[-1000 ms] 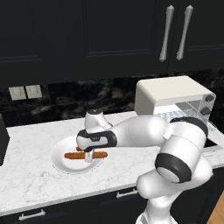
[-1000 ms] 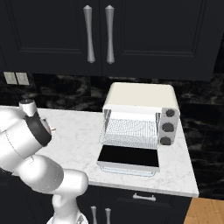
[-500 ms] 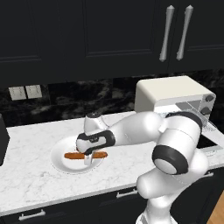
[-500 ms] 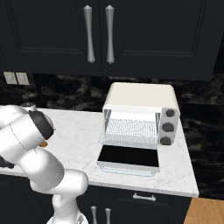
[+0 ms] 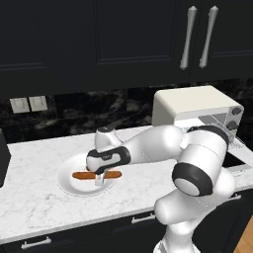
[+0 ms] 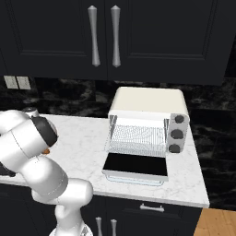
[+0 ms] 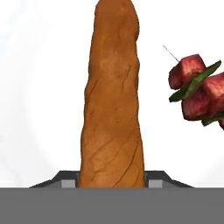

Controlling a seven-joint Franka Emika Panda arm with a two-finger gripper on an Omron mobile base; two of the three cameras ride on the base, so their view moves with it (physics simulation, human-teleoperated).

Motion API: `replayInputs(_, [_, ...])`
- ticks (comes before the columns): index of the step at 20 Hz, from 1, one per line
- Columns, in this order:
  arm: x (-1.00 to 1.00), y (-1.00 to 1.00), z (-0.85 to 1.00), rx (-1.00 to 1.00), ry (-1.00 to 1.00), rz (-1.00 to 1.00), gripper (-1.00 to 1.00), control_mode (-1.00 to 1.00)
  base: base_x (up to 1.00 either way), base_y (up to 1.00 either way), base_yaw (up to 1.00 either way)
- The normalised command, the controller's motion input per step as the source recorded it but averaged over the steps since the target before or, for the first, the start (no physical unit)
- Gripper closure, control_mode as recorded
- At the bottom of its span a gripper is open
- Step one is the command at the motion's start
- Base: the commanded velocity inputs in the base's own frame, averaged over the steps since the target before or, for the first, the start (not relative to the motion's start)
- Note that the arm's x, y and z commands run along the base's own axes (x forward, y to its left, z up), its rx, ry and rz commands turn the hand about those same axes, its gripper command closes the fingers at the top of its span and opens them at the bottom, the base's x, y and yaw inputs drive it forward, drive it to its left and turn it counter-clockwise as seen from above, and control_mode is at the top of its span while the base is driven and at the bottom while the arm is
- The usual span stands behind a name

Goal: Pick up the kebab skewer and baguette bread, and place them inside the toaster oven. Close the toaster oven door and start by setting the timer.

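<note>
- The fingers [image 5: 99,181] are pinched on the baguette [image 5: 114,174], which lies across the white plate [image 5: 66,184] on the marble desk [image 5: 29,207].
- In the hand view the loaf [image 7: 112,100] runs up between the two finger tips, its near end cut off at the bottom edge.
- The skewer [image 7: 199,90] lies just beside the loaf on the plate, its red chunks and green bits cut off at the right edge; in the left base view the arm hides it.
- The toaster oven [image 6: 148,120] stands well apart on the desk, its door [image 6: 135,166] folded down flat, rack showing.
- Its three knobs [image 6: 175,134] carry no markings I can read.
</note>
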Motion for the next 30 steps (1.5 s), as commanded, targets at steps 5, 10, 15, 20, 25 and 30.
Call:
replayInputs(5, [-0.26,-0.12,0.92,0.0,-0.17,0.01,1.0,-1.0,0.0,0.0,0.0])
replayInputs(10, [-0.62,-0.58,0.61,-0.03,-0.1,0.08,1.0,-1.0,0.0,0.0,0.0])
replayInputs(15, [-0.57,-0.87,0.71,0.0,-0.04,0.11,1.0,-1.0,0.0,0.0,0.0])
replayInputs(20, [-0.59,-0.75,0.75,0.0,-0.02,0.1,1.0,-1.0,0.0,0.0,0.0])
replayInputs(25, [-0.29,-0.52,0.7,0.0,0.0,0.09,1.0,-1.0,0.0,0.0,0.0])
replayInputs(30, [-0.16,-0.48,0.7,0.0,0.0,0.09,1.0,-1.0,0.0,0.0,0.0])
